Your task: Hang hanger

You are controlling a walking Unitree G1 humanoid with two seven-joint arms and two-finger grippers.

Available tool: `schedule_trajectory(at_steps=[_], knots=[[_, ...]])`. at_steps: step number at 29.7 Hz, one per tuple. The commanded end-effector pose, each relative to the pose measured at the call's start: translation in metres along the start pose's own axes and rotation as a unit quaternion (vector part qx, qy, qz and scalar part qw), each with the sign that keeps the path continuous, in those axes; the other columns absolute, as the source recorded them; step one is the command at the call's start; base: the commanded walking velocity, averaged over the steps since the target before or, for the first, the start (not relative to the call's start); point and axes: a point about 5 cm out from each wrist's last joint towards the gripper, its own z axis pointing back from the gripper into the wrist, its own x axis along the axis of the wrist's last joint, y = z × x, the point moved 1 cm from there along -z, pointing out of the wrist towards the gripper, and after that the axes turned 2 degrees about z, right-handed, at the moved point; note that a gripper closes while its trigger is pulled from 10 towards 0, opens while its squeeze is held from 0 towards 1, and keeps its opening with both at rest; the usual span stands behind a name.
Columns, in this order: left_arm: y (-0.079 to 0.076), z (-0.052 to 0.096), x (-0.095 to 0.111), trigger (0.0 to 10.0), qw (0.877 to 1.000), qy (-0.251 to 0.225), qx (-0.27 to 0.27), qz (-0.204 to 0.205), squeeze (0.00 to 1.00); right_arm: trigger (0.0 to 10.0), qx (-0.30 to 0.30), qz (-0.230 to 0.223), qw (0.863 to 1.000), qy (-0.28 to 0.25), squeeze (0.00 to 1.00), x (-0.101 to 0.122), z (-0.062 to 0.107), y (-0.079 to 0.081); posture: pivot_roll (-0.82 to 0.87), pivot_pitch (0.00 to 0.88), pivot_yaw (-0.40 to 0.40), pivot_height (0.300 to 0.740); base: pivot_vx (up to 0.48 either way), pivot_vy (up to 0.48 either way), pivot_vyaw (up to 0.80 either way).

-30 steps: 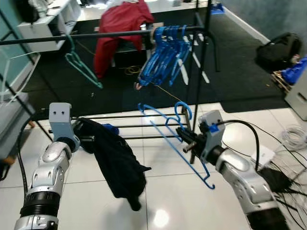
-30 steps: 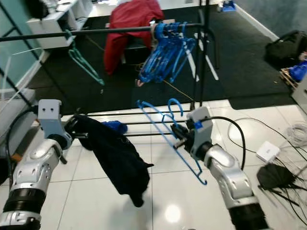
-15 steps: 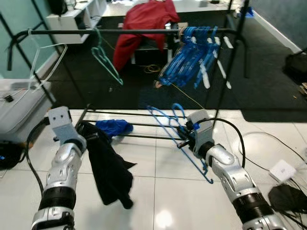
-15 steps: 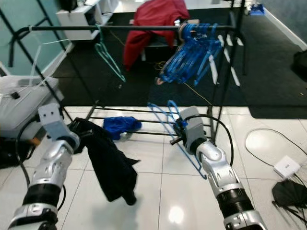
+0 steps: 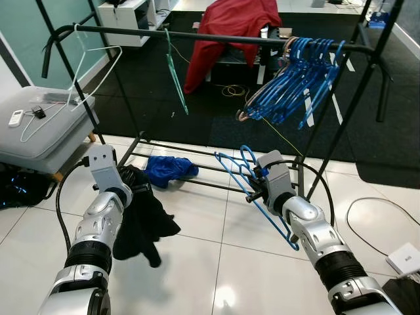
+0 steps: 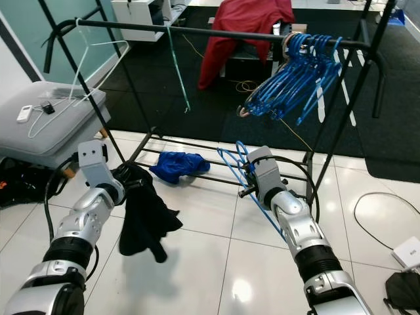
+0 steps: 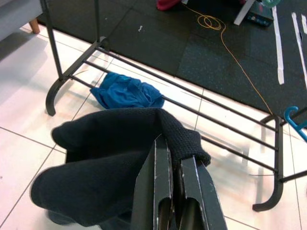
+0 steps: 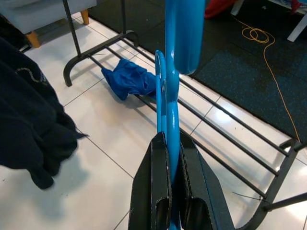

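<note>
The left gripper (image 7: 175, 184) has its jaws pressed together on a fold of black garment (image 7: 110, 163), which bulges toward eight o'clock. Beyond it, at eleven o'clock, a crumpled blue cloth (image 7: 125, 91) lies on the rack's lower rails (image 7: 216, 117).

A red garment (image 5: 231, 26) is draped over furniture on dark carpet (image 5: 197, 98). A crumpled blue cloth (image 5: 169, 170) lies on the rack's lower rails. A grey ottoman (image 5: 39, 134) holds a white remote (image 5: 17, 118). Yellow cable (image 7: 211, 21) coils on the carpet; white shelving (image 5: 128, 12) stands behind.
</note>
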Motion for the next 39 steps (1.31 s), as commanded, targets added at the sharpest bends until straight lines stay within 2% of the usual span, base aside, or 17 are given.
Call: schedule_trajectory(at_steps=[1, 9, 13, 16, 30, 33, 39], knots=[[0.0026, -0.0012, 0.0030, 10.0, 1.000, -0.001, 0.000, -0.006, 0.00, 10.0, 0.003, 0.003, 1.000, -0.003, 0.00, 0.0007, -0.0021, 0.0010, -0.07, 0.079, 0.007, 0.740, 0.000, 0.000, 0.77], [0.0007, -0.0026, 0.0044, 10.0, 1.000, -0.007, -0.008, -0.015, 0.00, 10.0, 0.005, 0.004, 1.000, -0.005, 0.00, 0.0010, -0.0049, 0.0013, -0.07, 0.079, 0.011, 0.740, 0.000, 0.000, 0.77], [-0.0036, -0.0046, 0.0082, 10.0, 0.999, -0.019, -0.020, -0.045, 0.00, 10.0, 0.003, -0.002, 1.000, -0.008, 0.00, 0.0018, -0.0072, 0.0010, -0.07, 0.079, 0.022, 0.740, -0.360, 0.000, 0.78], [-0.0024, -0.0044, 0.0117, 10.0, 0.999, -0.033, -0.016, -0.038, 0.00, 10.0, 0.003, -0.003, 1.000, -0.011, 0.00, 0.0026, -0.0080, 0.0013, -0.07, 0.080, 0.024, 0.740, 0.000, 0.000, 0.77], [-0.0022, -0.0064, 0.0101, 10.0, 0.999, -0.024, -0.021, -0.041, 0.00, 10.0, 0.004, 0.001, 1.000, -0.017, 0.00, 0.0045, -0.0106, 0.0026, -0.07, 0.078, 0.028, 0.740, 0.000, 0.000, 0.78], [-0.0034, -0.0067, 0.0094, 10.0, 0.999, -0.024, -0.027, -0.034, 0.00, 10.0, 0.004, 0.002, 1.000, -0.018, 0.00, 0.0045, -0.0107, 0.0026, -0.07, 0.077, 0.028, 0.740, 0.000, 0.000, 0.78], [-0.0013, -0.0065, 0.0085, 10.0, 0.999, -0.022, -0.028, 0.004, 0.00, 10.0, 0.005, 0.003, 1.000, -0.018, 0.00, 0.0040, -0.0106, 0.0024, -0.07, 0.076, 0.027, 0.740, 0.000, 0.000, 0.78]])
